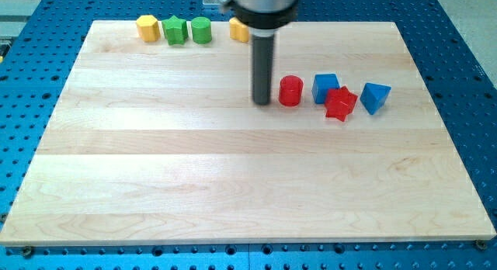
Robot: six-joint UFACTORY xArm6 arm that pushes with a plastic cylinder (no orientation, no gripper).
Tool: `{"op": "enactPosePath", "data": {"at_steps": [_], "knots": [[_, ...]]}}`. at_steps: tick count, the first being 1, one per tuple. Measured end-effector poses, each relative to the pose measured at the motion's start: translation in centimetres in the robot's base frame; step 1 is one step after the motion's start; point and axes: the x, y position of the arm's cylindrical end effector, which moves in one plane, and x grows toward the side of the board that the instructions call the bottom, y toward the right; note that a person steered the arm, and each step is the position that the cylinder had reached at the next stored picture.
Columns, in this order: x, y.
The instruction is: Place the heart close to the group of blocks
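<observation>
My tip rests on the wooden board, just left of a red cylinder with a small gap between them. Right of that cylinder lie a blue cube, a red star and a blue wedge-like block, close together. Along the board's top edge sit a yellow hexagon, a green star and a green cylinder. A yellow block lies further right on that edge, partly hidden behind my rod; I cannot make out its shape.
The board lies on a blue perforated table. The arm's wide dark housing hangs over the top edge above the rod.
</observation>
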Motion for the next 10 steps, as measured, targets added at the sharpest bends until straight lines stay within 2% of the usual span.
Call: {"op": "enactPosePath", "data": {"at_steps": [1, 2, 3, 7, 8, 10], "knots": [[-0.2, 5.3], [-0.7, -1.1], [-3.4, -5.0], [-8.3, -8.6], [-8.2, -15.1], [-8.9, -16.9]]}}
